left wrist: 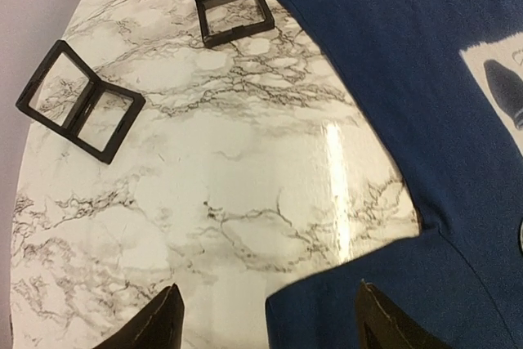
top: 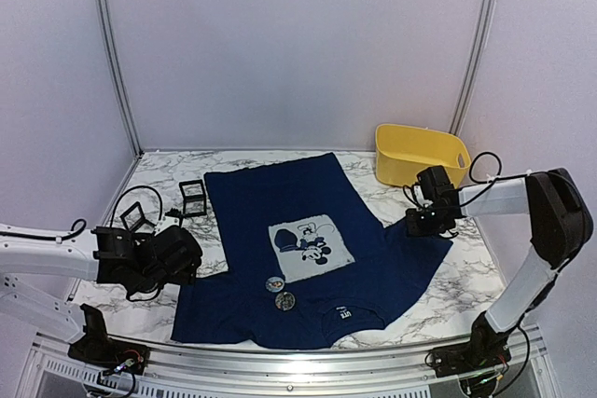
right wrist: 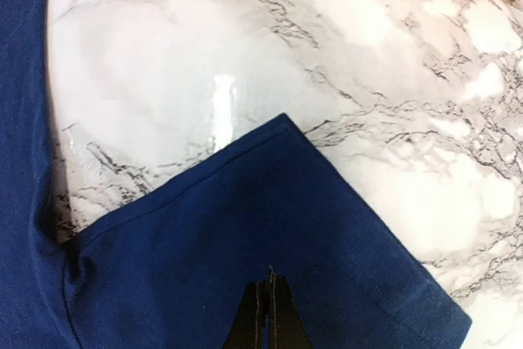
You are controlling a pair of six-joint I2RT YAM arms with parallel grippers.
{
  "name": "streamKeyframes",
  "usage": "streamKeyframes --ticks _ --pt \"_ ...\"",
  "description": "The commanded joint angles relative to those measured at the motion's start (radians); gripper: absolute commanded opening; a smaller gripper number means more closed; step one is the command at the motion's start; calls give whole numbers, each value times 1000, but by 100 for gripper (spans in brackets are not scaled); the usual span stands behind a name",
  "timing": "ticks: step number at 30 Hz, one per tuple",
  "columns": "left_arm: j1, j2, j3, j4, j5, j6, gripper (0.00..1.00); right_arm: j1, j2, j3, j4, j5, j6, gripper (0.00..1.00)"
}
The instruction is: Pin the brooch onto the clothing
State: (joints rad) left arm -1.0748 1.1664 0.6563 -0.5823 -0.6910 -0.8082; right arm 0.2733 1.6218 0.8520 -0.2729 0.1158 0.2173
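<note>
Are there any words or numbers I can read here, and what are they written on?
Neck label on the T-shirt: pale marks, too small and blurred to read.
Grey print on the chest: a cartoon picture, no readable words.
Two round brooches: too small to tell.
No other writing shows.

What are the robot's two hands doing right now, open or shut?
Left gripper: open, holding nothing.
Right gripper: shut, tips over the T-shirt sleeve; a pinch cannot be told.
</note>
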Motion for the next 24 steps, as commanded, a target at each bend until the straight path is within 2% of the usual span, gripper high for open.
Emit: streamKeyframes --ticks 1,2,3,5,8,9,12,18,21,24 --pt "123 -11 -105 320 4 164 75 -71 16 15 101 4 -35 0" --pt "162 -26 -136 390 26 195 76 -95 12 14 120 -24 -36 1" --pt "208 -45 -166 474 51 224 76 -121 3 8 149 -54 -38 8" --pt "299 -92 -229 640 81 312 77 -162 -31 -16 229 -119 -61 29" --pt "413 -153 -300 849 135 423 81 -197 -121 -85 392 -153 -127 88" --pt "447 -164 -313 901 159 465 82 -207 -150 -115 447 -152 -138 96" --pt "509 -188 -374 1063 157 580 89 -240 -215 -200 618 -121 -123 99" --pt "729 -214 -502 1333 267 480 99 -249 -260 -299 722 37 -106 98" --pt "751 -202 -514 1404 289 488 99 -249 -266 -335 751 126 -77 99" --pt "752 -156 -475 1401 355 530 99 -249 -268 -363 770 142 -80 99"
